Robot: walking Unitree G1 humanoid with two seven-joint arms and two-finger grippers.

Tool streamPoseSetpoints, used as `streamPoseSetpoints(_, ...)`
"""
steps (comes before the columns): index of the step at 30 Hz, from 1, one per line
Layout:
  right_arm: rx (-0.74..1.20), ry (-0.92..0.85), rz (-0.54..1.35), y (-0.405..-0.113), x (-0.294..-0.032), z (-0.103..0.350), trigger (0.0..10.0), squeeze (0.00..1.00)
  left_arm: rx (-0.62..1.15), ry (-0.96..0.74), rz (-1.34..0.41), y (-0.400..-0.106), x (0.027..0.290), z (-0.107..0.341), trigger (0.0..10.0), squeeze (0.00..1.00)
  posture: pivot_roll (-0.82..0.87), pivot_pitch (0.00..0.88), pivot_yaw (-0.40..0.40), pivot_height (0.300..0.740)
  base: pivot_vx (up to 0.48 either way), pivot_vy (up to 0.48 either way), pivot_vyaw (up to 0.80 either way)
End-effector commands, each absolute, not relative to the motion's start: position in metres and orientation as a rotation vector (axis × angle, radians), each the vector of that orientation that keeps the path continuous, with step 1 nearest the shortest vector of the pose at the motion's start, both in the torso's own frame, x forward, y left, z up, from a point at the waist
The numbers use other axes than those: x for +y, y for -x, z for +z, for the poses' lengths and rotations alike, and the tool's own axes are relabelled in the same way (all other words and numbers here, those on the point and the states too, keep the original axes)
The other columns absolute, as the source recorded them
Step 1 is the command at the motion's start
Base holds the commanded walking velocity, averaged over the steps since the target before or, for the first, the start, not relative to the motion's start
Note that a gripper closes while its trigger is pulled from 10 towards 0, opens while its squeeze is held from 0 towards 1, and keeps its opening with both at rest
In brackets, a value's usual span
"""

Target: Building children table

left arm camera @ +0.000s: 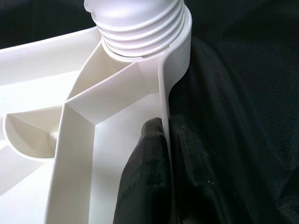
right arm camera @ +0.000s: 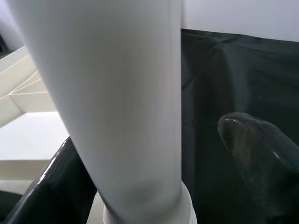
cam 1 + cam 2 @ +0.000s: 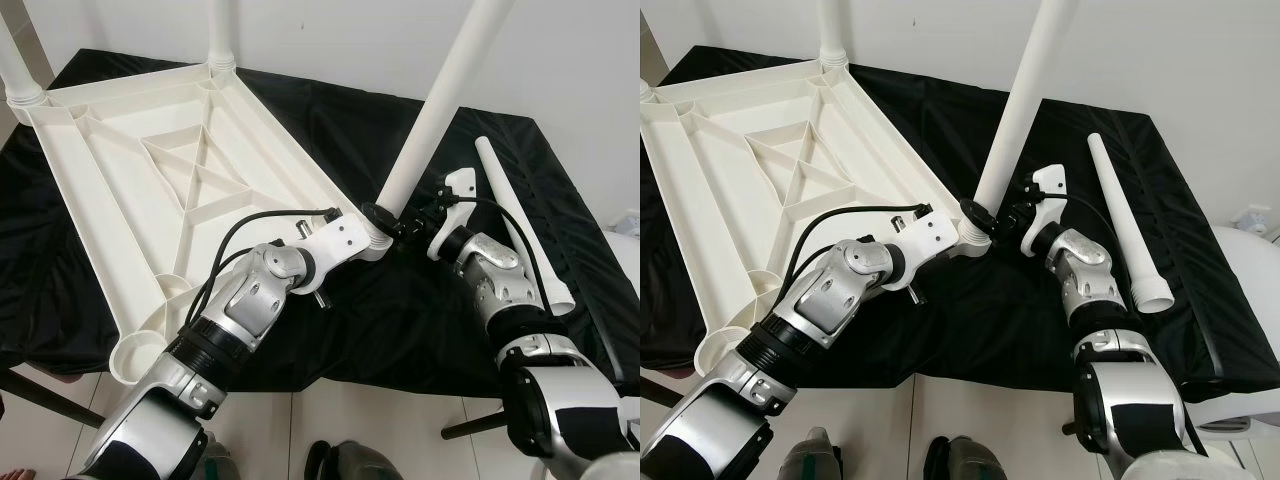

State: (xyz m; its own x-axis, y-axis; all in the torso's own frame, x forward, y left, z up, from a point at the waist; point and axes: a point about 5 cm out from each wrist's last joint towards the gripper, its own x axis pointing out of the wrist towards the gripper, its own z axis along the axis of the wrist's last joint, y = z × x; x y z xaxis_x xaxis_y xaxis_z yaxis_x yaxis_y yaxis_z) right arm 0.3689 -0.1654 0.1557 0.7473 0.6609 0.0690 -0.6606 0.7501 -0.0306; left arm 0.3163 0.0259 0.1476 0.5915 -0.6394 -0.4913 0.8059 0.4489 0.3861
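Observation:
The white plastic table top [image 3: 100, 170] lies upside down on a black cloth. A long white leg [image 3: 430, 110] stands tilted in its near right corner socket. My left gripper [image 1: 164, 123] is shut on the table top's rim just beside that socket, one finger on each side of the thin wall. My right gripper [image 3: 405, 222] is at the foot of this leg; its fingers [image 2: 257, 149] straddle the leg with a gap on one side, so it is open. A loose leg [image 3: 520, 215] lies on the cloth to the right.
Two more legs [image 3: 222, 35] stand in the far corners. The near left socket [image 3: 135, 355] is empty. The black cloth [image 3: 400, 330] ends at the work table's front edge, with tiled floor [image 3: 380, 430] below. A white wall is behind.

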Motion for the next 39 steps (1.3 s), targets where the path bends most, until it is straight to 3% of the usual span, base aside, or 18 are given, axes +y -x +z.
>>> streamPoseSetpoints(1, -0.074, 0.005, 0.716, -0.369, -0.168, 0.154, 9.3, 0.00, 0.265, -0.649, -0.943, -0.314, 0.017, 0.152, 10.0, 0.00, 0.08, 0.040, -0.109, 0.740, 0.000, 0.000, 0.00)
streamPoseSetpoints(2, -0.074, 0.005, 0.716, -0.369, -0.168, 0.154, 9.3, 0.00, 0.265, -0.649, -0.943, -0.314, 0.017, 0.152, 10.0, 0.00, 0.08, 0.040, -0.109, 0.740, 0.000, 0.000, 0.00)
streamPoseSetpoints(3, -0.073, 0.006, 0.720, -0.369, -0.167, 0.154, 8.7, 0.00, 0.264, -0.649, -0.943, -0.314, 0.017, 0.152, 10.0, 0.00, 0.08, 0.040, -0.109, 0.740, 0.000, 0.000, 0.00)
streamPoseSetpoints(4, -0.070, 0.007, 0.725, -0.370, -0.166, 0.154, 3.0, 0.00, 0.265, -0.650, -0.944, -0.314, 0.017, 0.152, 10.0, 0.00, 0.08, 0.040, -0.109, 0.740, 0.000, 0.000, 0.00)
streamPoseSetpoints(5, -0.066, 0.009, 0.731, -0.371, -0.166, 0.154, 0.0, 0.00, 0.265, -0.650, -0.943, -0.314, 0.017, 0.152, 10.0, 0.00, 0.08, 0.040, -0.109, 0.740, 0.000, 0.000, 0.00)
streamPoseSetpoints(20, -0.045, 0.012, 0.779, -0.367, -0.167, 0.146, 0.0, 0.00, 0.267, -0.646, -0.941, -0.313, 0.018, 0.152, 10.0, 0.00, 0.08, 0.044, -0.113, 0.740, 0.000, 0.000, 0.00)
streamPoseSetpoints(21, -0.043, 0.008, 0.777, -0.365, -0.167, 0.144, 2.8, 0.00, 0.267, -0.645, -0.943, -0.313, 0.017, 0.152, 10.0, 0.00, 0.08, 0.043, -0.113, 0.740, 0.000, 0.000, 0.00)
streamPoseSetpoints(22, -0.046, 0.003, 0.769, -0.365, -0.167, 0.143, 10.0, 0.00, 0.266, -0.645, -0.944, -0.313, 0.017, 0.152, 10.0, 0.00, 0.08, 0.043, -0.113, 0.740, 0.000, 0.000, 0.00)
streamPoseSetpoints(39, -0.160, -0.079, 0.537, -0.368, -0.149, 0.149, 10.0, 0.00, 0.266, -0.646, -0.950, -0.312, 0.015, 0.151, 10.0, 0.00, 0.08, 0.034, -0.122, 0.740, 0.000, 0.000, 0.00)
